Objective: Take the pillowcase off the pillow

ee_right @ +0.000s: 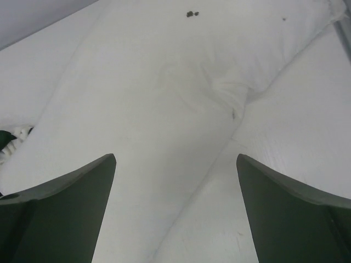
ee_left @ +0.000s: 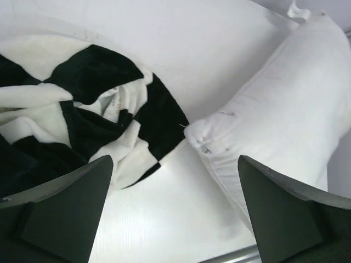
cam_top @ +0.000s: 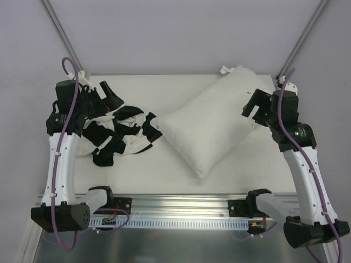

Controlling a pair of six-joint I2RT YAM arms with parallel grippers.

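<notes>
The plump white pillow (cam_top: 211, 121) lies bare and diagonal across the middle-right of the table, a small tag at its far corner. It also shows in the left wrist view (ee_left: 285, 98) and fills the right wrist view (ee_right: 164, 109). The black-and-white checkered pillowcase (cam_top: 118, 134) lies crumpled in a heap to the pillow's left, just touching its left corner; it shows in the left wrist view (ee_left: 82, 120) too. My left gripper (cam_top: 108, 94) is open and empty above the far edge of the pillowcase. My right gripper (cam_top: 255, 104) is open and empty over the pillow's right edge.
The white table (cam_top: 137, 172) ends at a metal rail (cam_top: 181, 205) along the near side. Slanted frame poles (cam_top: 60, 35) rise at the back left and back right. Both arm bases stand at the near corners.
</notes>
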